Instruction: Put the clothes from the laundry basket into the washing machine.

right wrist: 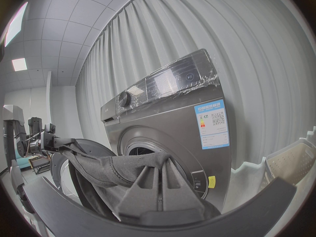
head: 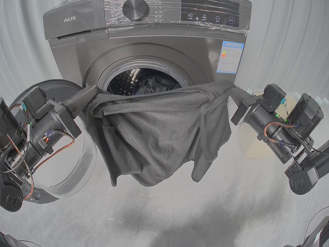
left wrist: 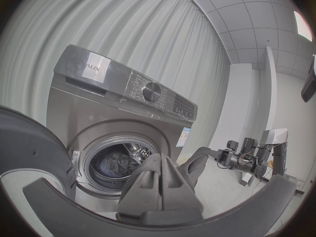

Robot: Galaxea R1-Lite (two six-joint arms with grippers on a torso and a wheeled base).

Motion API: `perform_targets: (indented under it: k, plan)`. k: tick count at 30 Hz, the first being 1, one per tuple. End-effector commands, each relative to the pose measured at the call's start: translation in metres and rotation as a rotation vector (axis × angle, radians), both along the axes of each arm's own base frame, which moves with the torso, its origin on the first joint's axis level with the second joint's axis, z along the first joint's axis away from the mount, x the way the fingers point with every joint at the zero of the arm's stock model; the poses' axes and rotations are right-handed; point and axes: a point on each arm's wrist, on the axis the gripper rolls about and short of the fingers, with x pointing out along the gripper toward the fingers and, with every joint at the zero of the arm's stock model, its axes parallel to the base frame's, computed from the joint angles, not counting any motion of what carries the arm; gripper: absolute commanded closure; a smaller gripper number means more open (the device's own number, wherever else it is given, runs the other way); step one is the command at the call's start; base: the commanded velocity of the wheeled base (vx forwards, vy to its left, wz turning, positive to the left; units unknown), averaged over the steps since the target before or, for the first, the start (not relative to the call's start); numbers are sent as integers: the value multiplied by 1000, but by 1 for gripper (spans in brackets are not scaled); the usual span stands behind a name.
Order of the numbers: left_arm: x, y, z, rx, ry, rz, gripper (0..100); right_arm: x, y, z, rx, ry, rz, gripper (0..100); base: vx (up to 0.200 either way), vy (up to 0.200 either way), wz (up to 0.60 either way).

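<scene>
Left fingers (head: 84,96) and right fingers (head: 240,94), arms spread level, pinch the gray shirt (head: 161,127) taut before the washing machine (head: 144,48).

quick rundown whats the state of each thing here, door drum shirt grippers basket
washing machine door: open, swung left
drum: dark clothes inside
grey shirt: stretched between both grippers, hanging before the opening
left gripper: shut on the shirt
right gripper: shut on the shirt
laundry basket: right of the machine, contents hidden

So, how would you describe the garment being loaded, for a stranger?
Find the grey washing machine, door open. Before its opening, a dark grey shirt stretches between left gripper and right gripper. Unlike the crumpled clothes in the drum, it hangs spread out.
</scene>
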Motion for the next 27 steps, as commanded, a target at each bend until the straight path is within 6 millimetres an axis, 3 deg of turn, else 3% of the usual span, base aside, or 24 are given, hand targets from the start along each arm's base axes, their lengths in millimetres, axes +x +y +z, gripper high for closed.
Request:
perform_targets:
  k: [1,13,27]
  plan:
    - [1,4,2,-3,-15,19,100,1,0,6,18,-18,-4,100,0,0,0]
    - [3,10,7,-14,-43,45,100,5,2,20,88,-42,-43,100,0,0,0]
    - [3,9,7,-14,-43,42,100,4,4,20,90,-42,-35,100,0,0,0]
